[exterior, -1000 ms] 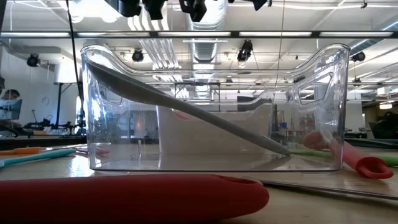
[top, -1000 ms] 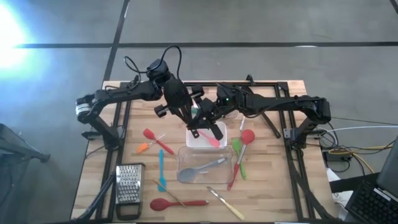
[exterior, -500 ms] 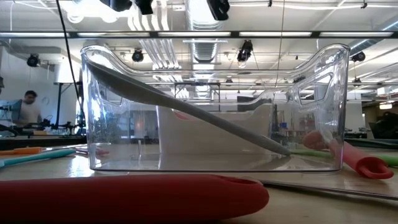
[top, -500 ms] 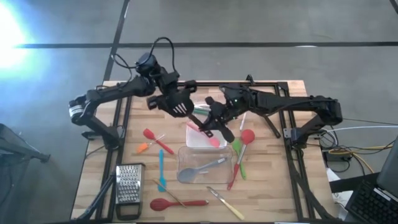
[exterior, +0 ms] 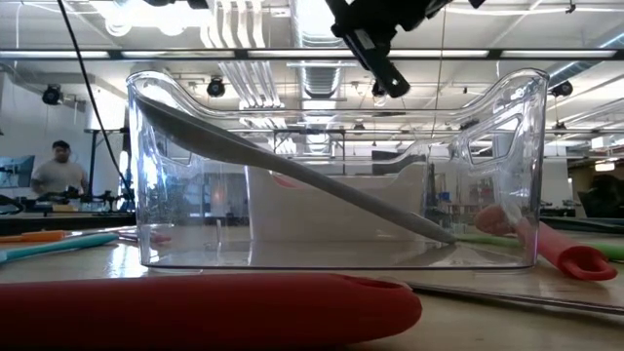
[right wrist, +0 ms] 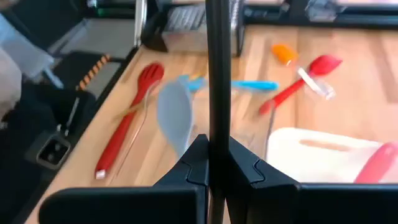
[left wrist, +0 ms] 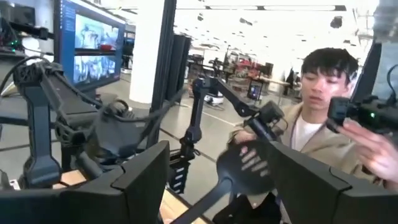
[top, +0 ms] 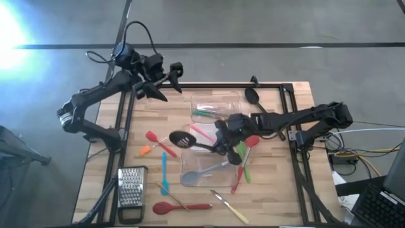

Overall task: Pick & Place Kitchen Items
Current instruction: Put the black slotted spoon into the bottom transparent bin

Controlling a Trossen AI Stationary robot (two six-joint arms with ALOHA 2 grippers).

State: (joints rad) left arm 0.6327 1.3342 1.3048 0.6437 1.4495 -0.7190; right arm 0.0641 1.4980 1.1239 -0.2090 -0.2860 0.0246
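at the bottom of the low view a red spoon (exterior: pixel 195 310) lies across the foreground of the tabletop (top: pixel 272 190), and behind it stands a clear tub (exterior: pixel 336 166) with a grey spoon (exterior: pixel 292 175) leaning inside it. in the high view this tub (top: pixel 205 166) sits at lower centre with the grey spoon (top: pixel 204 173) in it.

compared with half a second earlier, the right jaws (top: pixel 223 145) have been brought down from the frame's upper centre to just above the tub's upper edge, and a black slotted spoon (top: pixel 190 140) is now clamped in them, its head pointing to the frame's left, beside a red spatula (top: pixel 158 142). in the right wrist view the black handle (right wrist: pixel 217 81) is seen pinched between the fingers (right wrist: pixel 186 168).

the left jaws (top: pixel 166 77) have been pulled back to the upper left, at the tabletop's back edge; they are seen spread apart, holding nothing. a second tub (top: pixel 215 107) with green tools lies at upper centre.
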